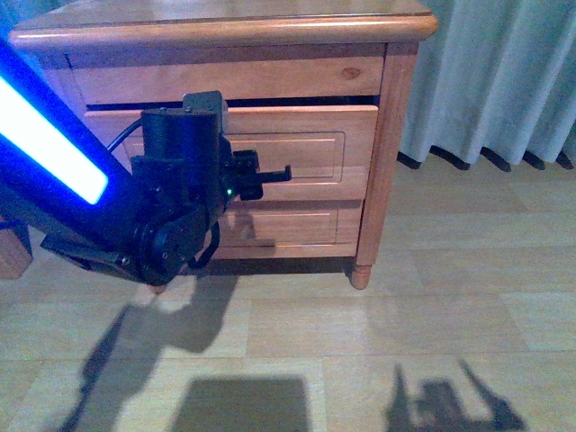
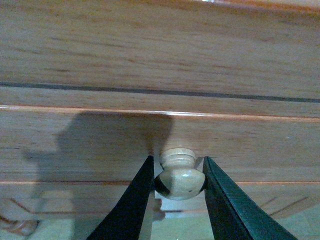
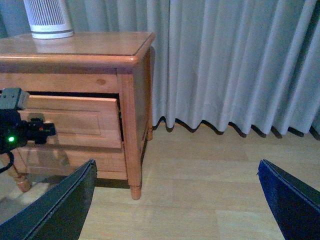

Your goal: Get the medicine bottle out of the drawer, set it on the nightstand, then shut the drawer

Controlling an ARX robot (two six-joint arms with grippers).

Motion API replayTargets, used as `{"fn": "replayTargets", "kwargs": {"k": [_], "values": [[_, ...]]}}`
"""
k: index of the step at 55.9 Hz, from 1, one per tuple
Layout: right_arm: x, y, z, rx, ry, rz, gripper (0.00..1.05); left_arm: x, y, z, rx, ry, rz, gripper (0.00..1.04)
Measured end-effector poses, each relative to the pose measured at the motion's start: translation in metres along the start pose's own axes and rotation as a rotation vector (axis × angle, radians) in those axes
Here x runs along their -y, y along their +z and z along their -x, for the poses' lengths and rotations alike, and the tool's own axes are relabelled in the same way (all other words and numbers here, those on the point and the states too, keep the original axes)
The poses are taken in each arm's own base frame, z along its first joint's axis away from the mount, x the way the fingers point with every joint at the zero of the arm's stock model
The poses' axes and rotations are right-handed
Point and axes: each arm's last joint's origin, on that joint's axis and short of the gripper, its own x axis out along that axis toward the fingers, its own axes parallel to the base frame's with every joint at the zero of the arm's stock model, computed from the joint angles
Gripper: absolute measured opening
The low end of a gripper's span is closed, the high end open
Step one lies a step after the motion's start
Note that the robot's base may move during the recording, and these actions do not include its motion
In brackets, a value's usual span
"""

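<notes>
- Reaching in from the left, the left gripper point(image 1: 274, 174) meets the drawer point(image 1: 333, 144), which stands slightly out of the nightstand point(image 1: 225, 31)
- Left wrist: its fingers point(image 2: 132, 200) pinch the drawer's round knob point(image 2: 179, 177)
- Right wrist: right gripper point(image 3: 176, 165) spread wide, well apart from the nightstand

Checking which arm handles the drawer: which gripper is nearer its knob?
Left. The left gripper clamps the knob, a finger against each side. The right gripper hangs open, back from the nightstand.
</notes>
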Motion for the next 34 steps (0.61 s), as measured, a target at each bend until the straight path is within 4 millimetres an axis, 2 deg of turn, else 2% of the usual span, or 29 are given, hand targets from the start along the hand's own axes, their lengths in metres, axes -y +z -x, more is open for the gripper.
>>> {"fn": "replayTargets", "kwargs": {"k": [21,34], "values": [[0.0,0.0,0.0,0.0,0.0,0.0,0.98,0.005,-0.025,0.084,-0.04,-0.003,0.032,0.26],[0.0,0.0,0.0,0.0,0.0,0.0,0.98,0.01,-0.035,0.122,-0.055,-0.008,0.045,0.26]]}}
